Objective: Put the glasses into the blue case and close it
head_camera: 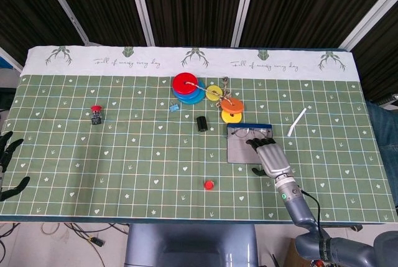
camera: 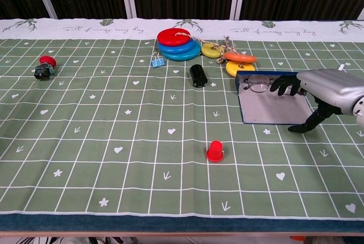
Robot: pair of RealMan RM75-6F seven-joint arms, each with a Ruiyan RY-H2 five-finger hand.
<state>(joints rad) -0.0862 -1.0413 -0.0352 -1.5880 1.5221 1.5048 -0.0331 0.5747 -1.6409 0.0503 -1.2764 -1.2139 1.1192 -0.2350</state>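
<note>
Head view: blue case [head_camera: 241, 148] lies open and flat on the green gridded tablecloth [head_camera: 124, 155], its grey inner panel up, its long axis running along the table's width. Glasses [head_camera: 251, 132] rest across the case's far end, lenses side by side along the table's width. Right hand [head_camera: 270, 157] lies over the case's right edge, dark fingertips [head_camera: 256, 143] at the glasses' right side; whether they pinch the frame cannot be told. Left hand [head_camera: 9, 166], far left of the case at the table edge, holds nothing, fingers spread; only this view shows it. White strip [head_camera: 297, 121] lies right of the case; black cylinder [head_camera: 201, 123] left of it; stacked colour rings [head_camera: 188, 88] beyond; red cap [head_camera: 209, 185] nearer and left. Chest view: case [camera: 273, 107] shows its blue rim; glasses [camera: 260, 83] sit at its far end with one lens clear. Right hand [camera: 318, 93] reaches in from the case's right, fingers curled onto the frame's right end, thumb down beside the case. Red-topped button [camera: 44, 66] sits far left of the case.
</note>
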